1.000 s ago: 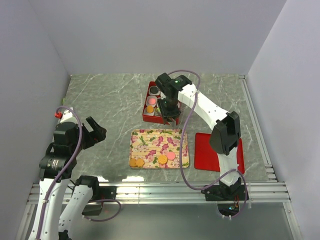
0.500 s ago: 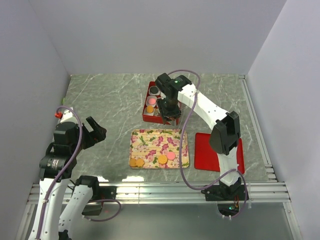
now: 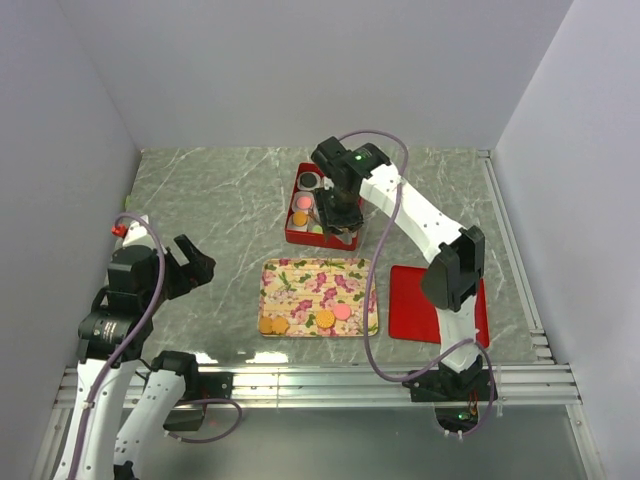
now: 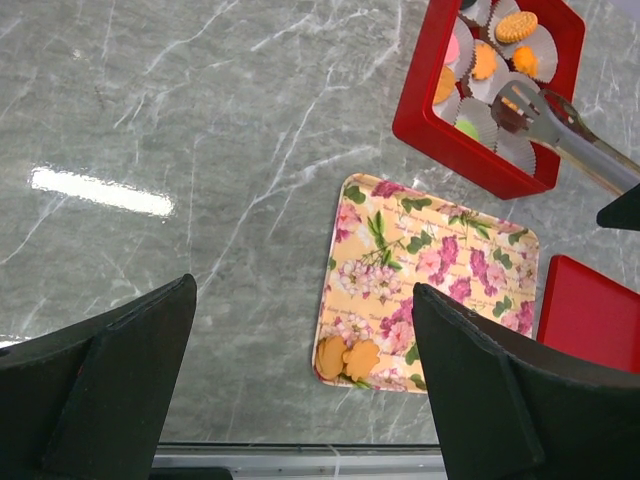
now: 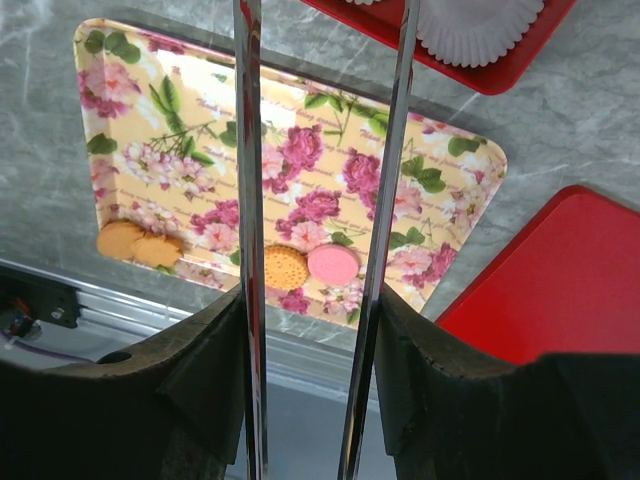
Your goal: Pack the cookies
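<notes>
Several cookies lie on the floral tray (image 3: 310, 285): two golden ones (image 4: 347, 358) at its near left corner, an orange one (image 5: 284, 267) and a pink one (image 5: 333, 264) near its front edge. More cookies (image 4: 516, 27) sit in white paper cups inside the red box (image 3: 297, 235). My right gripper (image 3: 338, 215) is shut on metal tongs (image 5: 248, 200), whose arms stand apart, tips over the box's near cups (image 4: 510, 105). My left gripper (image 4: 305, 370) hangs open and empty, left of the tray.
A flat red lid (image 3: 415, 305) lies right of the tray. An empty paper cup (image 5: 480, 25) sits at the box's near corner. White walls close in the marble table on three sides. The aluminium rail runs along the near edge.
The right arm has lifted and shifted slightly back over the red box, and the tongs' arms have spread wider. The left arm has barely moved.
</notes>
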{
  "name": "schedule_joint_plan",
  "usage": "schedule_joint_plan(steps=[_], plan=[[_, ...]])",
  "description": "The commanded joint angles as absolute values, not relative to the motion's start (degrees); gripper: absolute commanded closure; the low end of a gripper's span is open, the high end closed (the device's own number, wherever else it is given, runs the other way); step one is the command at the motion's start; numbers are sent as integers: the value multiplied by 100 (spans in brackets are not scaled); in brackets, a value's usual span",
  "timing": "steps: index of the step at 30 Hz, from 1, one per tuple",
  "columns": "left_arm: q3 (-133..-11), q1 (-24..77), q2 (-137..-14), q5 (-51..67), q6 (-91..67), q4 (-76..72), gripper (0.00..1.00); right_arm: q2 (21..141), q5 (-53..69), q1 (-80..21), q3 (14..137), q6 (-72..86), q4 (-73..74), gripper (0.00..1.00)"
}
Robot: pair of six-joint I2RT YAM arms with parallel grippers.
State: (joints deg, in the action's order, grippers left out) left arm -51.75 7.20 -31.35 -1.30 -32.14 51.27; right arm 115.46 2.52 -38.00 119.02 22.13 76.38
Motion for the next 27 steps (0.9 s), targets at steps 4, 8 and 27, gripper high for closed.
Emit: schedule_joint_plan(steps=[4, 8, 27], plan=[[-5194, 870, -3015, -97, -3199, 4939, 5, 10618, 228, -4130, 11866, 2531, 7559, 46], [-5194, 1001, -2971, -106, -3217, 4922, 5, 10407, 141, -4701, 11655, 2733, 7515, 46], [-5159, 1538, -2769, -97, -3234, 4922, 5, 9228, 44, -7136, 8604, 4403, 6188, 46]])
